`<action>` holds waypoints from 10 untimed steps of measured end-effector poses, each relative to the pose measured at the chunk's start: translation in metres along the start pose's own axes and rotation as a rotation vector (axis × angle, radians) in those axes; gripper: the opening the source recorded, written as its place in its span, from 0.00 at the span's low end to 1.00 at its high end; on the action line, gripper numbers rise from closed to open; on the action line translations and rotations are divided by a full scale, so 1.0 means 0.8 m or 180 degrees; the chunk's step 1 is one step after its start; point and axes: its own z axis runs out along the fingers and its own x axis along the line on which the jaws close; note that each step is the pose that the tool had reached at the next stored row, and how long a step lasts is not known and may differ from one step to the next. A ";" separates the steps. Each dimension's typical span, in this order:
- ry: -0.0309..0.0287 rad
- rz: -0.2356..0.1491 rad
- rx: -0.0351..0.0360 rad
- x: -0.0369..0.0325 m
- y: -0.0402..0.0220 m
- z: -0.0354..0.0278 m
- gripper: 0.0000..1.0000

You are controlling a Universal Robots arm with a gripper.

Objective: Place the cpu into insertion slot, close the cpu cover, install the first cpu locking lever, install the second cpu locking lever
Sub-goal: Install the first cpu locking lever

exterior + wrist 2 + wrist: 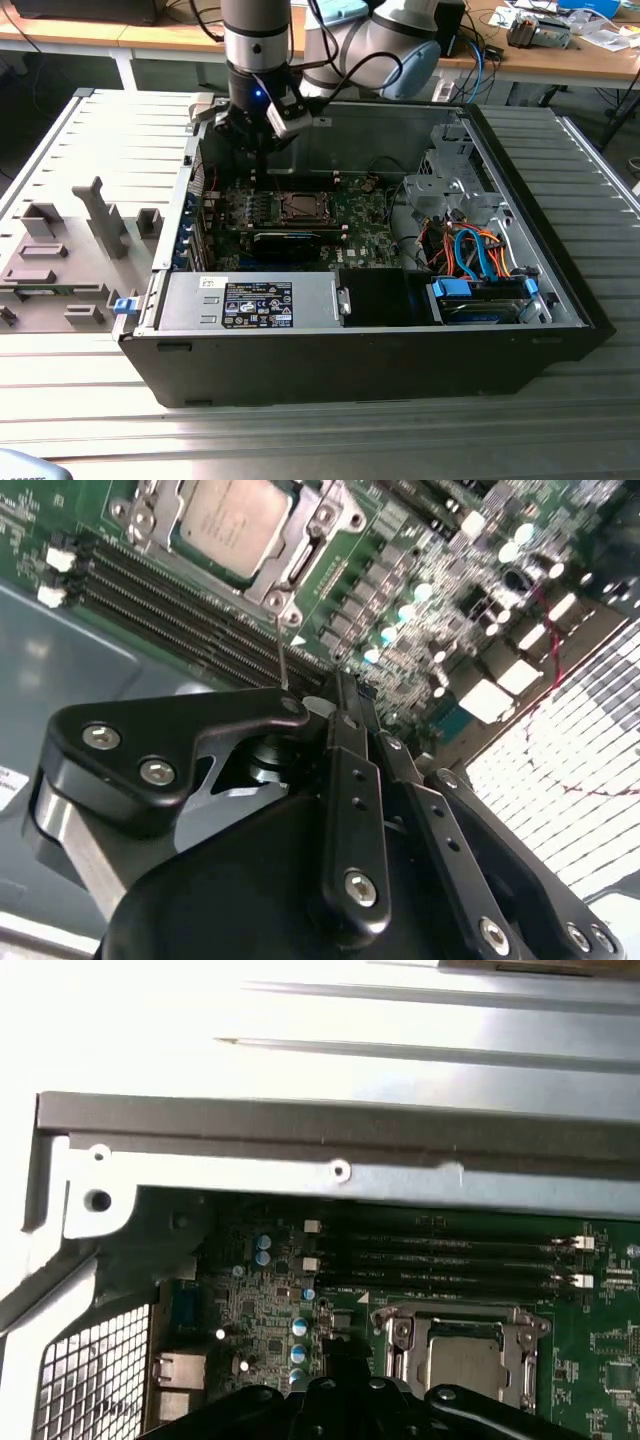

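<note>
Gripper: above the board, beside the slot; fingers closed together, holding nothing.
Cpu: seated in the slot.
Cover: down around the cpu.
Case: open on the table.

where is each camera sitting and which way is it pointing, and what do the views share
Exterior view: off the arm, looking down into the open computer case; the arm and gripper hang over the motherboard.
Second wrist view: on the arm, looking past the gripper at the cpu in the insertion slot.
First wrist view: on the arm, facing the case wall and the cpu.
Both wrist views share the cpu and the memory slots.
</note>
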 end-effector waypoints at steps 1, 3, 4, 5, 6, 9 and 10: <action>0.0000 0.0000 0.0000 -0.0002 0.0040 0.0005 0.11; 0.0001 -0.0001 0.0000 -0.0007 0.0110 0.0011 0.11; 0.0000 -0.0002 0.0000 -0.0010 0.0147 0.0016 0.11; 0.0001 -0.0008 0.0000 -0.0012 0.0173 0.0019 0.11; 0.0001 -0.0012 0.0000 -0.0017 0.0172 0.0019 0.11; 0.0002 -0.0016 0.0002 -0.0065 0.0170 0.0020 0.11; 0.0002 -0.0017 0.0002 -0.0096 0.0168 0.0020 0.11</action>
